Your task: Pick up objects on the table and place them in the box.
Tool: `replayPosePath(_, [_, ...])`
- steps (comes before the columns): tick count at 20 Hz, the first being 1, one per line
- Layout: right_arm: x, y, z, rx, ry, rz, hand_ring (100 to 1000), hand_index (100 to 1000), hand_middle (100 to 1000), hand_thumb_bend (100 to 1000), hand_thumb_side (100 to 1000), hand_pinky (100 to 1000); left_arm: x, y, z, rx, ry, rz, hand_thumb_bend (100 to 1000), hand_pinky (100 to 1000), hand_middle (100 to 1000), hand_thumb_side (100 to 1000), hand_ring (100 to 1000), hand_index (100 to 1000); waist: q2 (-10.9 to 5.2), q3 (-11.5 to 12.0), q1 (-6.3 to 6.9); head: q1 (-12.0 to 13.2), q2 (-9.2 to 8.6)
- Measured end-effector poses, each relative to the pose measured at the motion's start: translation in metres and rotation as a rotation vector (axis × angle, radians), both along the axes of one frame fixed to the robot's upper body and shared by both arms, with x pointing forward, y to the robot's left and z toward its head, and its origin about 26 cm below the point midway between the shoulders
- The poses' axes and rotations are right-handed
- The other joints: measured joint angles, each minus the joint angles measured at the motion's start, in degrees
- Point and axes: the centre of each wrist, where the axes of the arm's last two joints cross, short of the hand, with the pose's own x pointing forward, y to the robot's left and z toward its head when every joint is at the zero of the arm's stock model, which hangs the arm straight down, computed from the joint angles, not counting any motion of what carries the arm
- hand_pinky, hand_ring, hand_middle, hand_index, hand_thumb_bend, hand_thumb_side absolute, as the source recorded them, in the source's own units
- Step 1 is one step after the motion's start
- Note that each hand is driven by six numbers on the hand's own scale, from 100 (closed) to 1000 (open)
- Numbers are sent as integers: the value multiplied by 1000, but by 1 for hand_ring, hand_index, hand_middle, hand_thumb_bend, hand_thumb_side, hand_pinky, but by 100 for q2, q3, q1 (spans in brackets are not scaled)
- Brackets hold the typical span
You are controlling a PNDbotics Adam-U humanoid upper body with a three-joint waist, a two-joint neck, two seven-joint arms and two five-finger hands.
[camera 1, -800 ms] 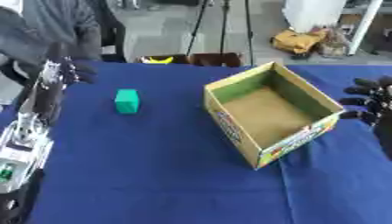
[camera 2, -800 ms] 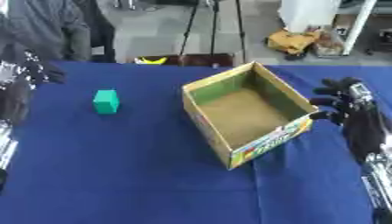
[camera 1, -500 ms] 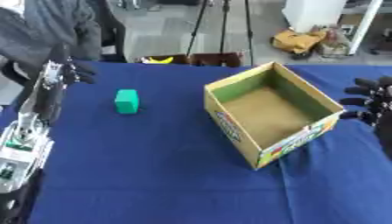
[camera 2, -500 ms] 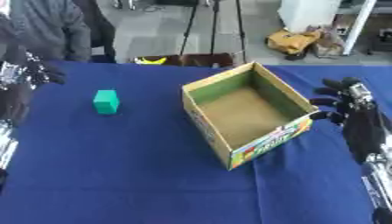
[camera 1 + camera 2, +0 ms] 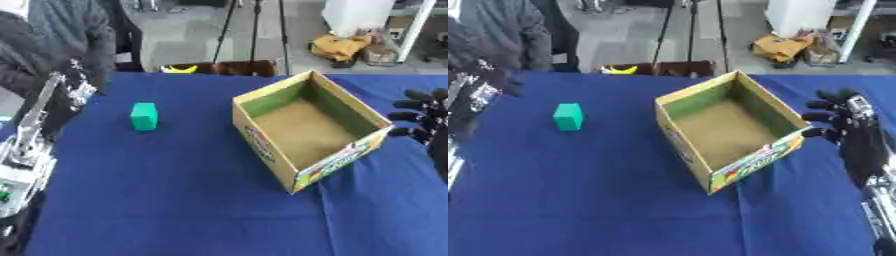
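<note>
A small green block stands on the blue table, left of the middle. The open cardboard box, brown inside with a green inner wall, sits askew right of the middle with nothing in it. My left hand is raised at the left edge, open, well left of the block and apart from it. At the right edge my right hand hovers beside the box's right corner, fingers spread and holding nothing.
The blue cloth covers the whole table. A person in dark clothing stands at the far left corner behind my left hand. Tripod legs and a yellow bundle lie on the floor beyond the far edge.
</note>
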Motion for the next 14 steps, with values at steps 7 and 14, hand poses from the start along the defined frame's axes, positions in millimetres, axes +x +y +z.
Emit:
replayPosePath(7, [-1, 1, -2, -15, 11, 18, 728, 872, 728, 100, 1000, 586, 39, 39, 41, 625, 165, 112, 503, 738, 788, 426, 775, 852, -32, -122, 86, 70, -47])
replayPosePath(14, [-1, 2, -2, -35, 16, 36, 728, 872, 728, 100, 1000, 586, 79, 56, 33, 871, 322, 118, 534, 760, 791, 403, 791, 848, 2, -294, 176, 125, -98])
